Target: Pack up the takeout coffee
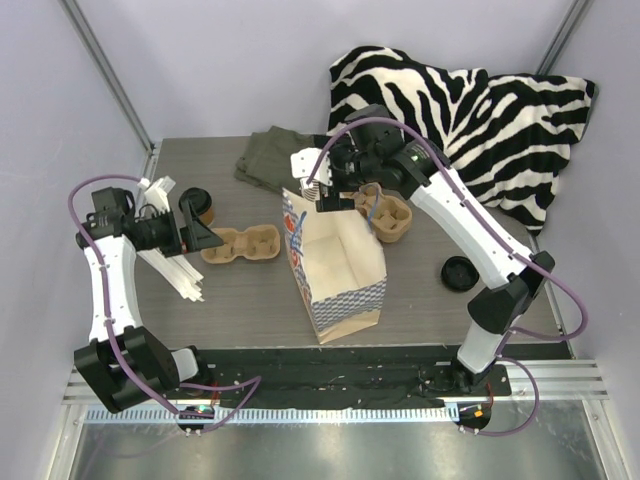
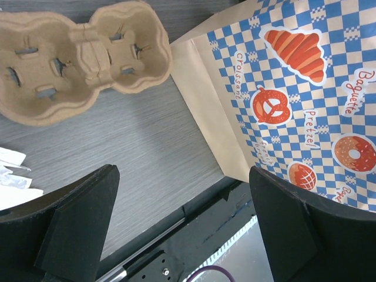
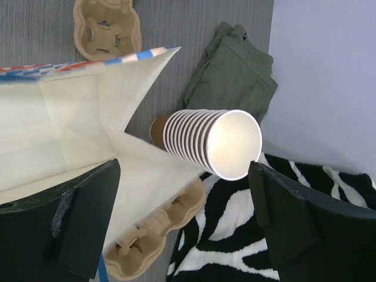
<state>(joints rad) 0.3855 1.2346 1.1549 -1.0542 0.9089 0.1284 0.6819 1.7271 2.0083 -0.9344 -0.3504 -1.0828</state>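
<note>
The takeout coffee (image 1: pixel 198 203), a small brown cup with a black lid, stands at the left of the table and shows only in the top view. My left gripper (image 1: pixel 206 233) hangs open and empty just in front of it, facing a two-cup cardboard carrier (image 1: pixel 240 244). The left wrist view shows that carrier (image 2: pixel 82 59), the checked paper bag (image 2: pixel 294 88) and the open gripper (image 2: pixel 185 226). The bag (image 1: pixel 335 265) stands open in the middle. My right gripper (image 1: pixel 327 193) is open and empty over the bag's far rim. In its own view the gripper (image 3: pixel 185 220) spreads wide above the bag's inside (image 3: pixel 70 135).
A stack of cream-and-brown cups (image 3: pixel 211 144) lies beside the bag. A second carrier (image 1: pixel 386 214) sits behind the bag. A loose black lid (image 1: pixel 459 273) lies at right. Green cloth (image 1: pixel 272 160) and zebra cloth (image 1: pixel 470 110) fill the back. White packets (image 1: pixel 165 245) lie at left.
</note>
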